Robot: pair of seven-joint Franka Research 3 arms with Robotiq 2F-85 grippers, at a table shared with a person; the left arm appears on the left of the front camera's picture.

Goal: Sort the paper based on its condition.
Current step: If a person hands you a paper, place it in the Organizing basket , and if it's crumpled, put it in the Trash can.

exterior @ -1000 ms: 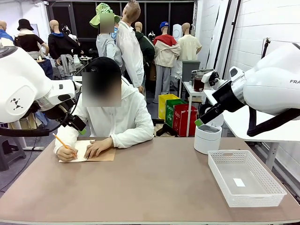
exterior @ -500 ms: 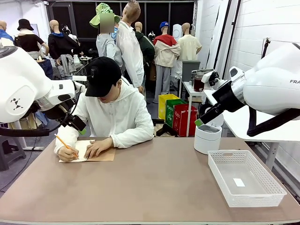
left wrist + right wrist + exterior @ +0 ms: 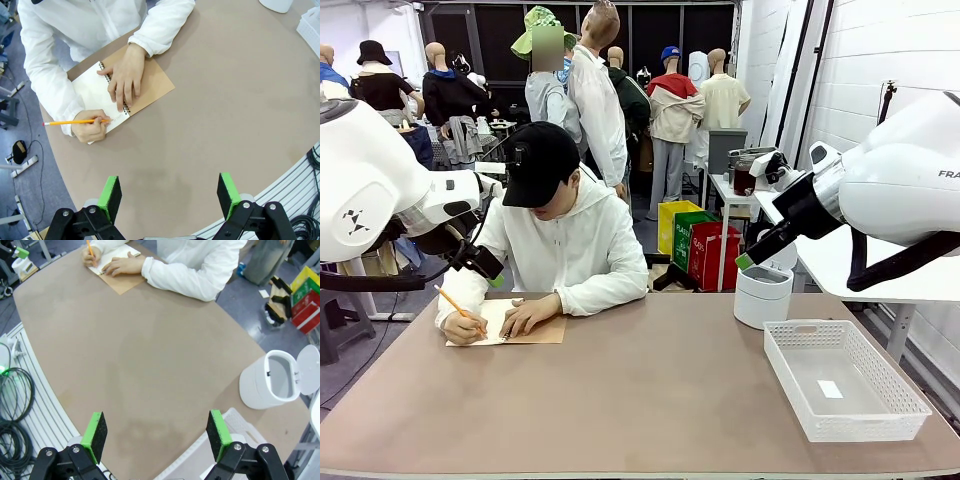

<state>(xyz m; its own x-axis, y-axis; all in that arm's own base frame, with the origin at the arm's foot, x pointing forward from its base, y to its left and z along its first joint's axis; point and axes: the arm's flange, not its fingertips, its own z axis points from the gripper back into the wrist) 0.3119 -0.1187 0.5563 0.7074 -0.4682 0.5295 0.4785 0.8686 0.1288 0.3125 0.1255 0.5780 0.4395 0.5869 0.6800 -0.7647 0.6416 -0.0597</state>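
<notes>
While the left gripper (image 3: 168,194) and right gripper (image 3: 156,432) are being held open and empty, the paper (image 3: 92,92), thin, limp and likely best pinched at an edge, is being written on in a person's (image 3: 90,20) notebook (image 3: 152,85).

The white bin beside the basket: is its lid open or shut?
Open. In the right wrist view the lid of the white bin is flipped back, and its grey inside shows.
</notes>
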